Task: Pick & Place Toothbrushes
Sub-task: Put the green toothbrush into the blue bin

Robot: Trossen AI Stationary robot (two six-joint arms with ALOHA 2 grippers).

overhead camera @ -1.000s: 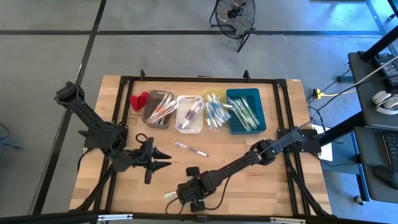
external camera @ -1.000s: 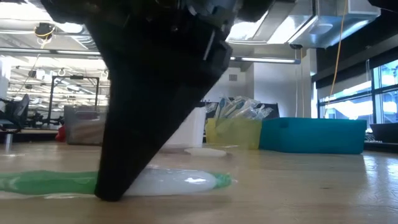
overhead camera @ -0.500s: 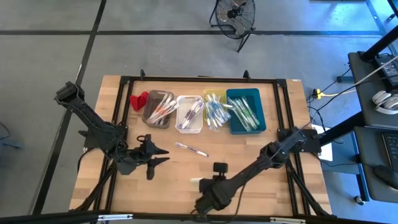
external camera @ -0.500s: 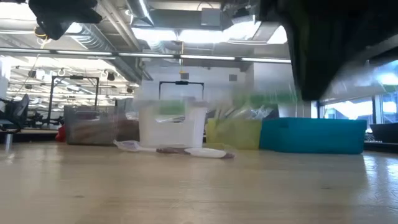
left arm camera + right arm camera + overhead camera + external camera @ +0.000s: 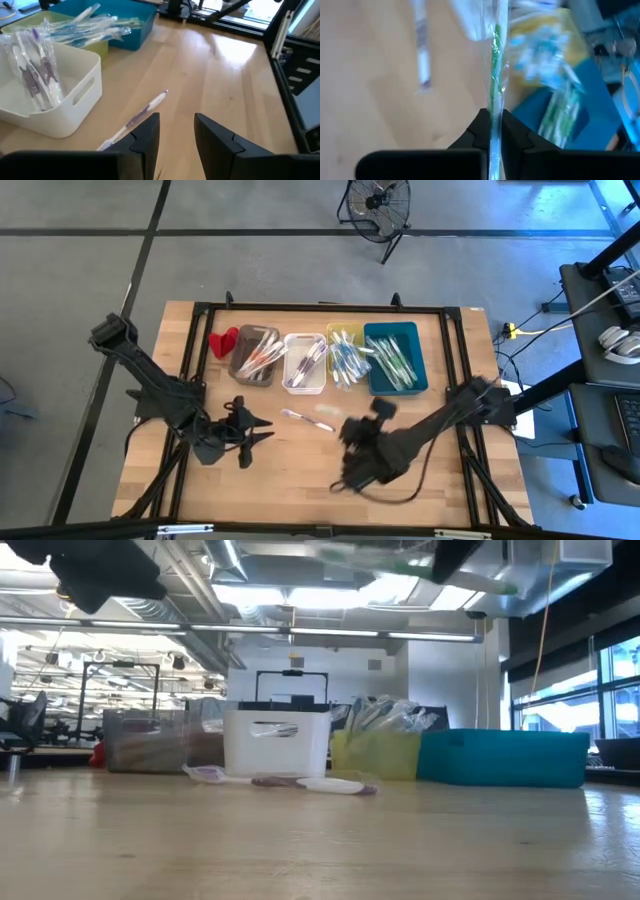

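Toothbrush [image 5: 495, 60] clamped in right gripper [image 5: 491, 120], above 1 loose brush [image 5: 307, 419] near 4 bins [image 5: 395, 385].

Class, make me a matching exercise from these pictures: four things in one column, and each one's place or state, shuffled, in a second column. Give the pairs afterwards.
Things
1. Right gripper
2. Left gripper
3. Teal bin
4. Purple toothbrush

Place or state
A. Lying loose on the table, in front of the white bin
B. Open and empty, over the table's left side
C. Last in the row of bins, beside the yellow bin
D. Shut on a green toothbrush, lifted off the table

Pairs: 1-D, 2-B, 3-C, 4-A
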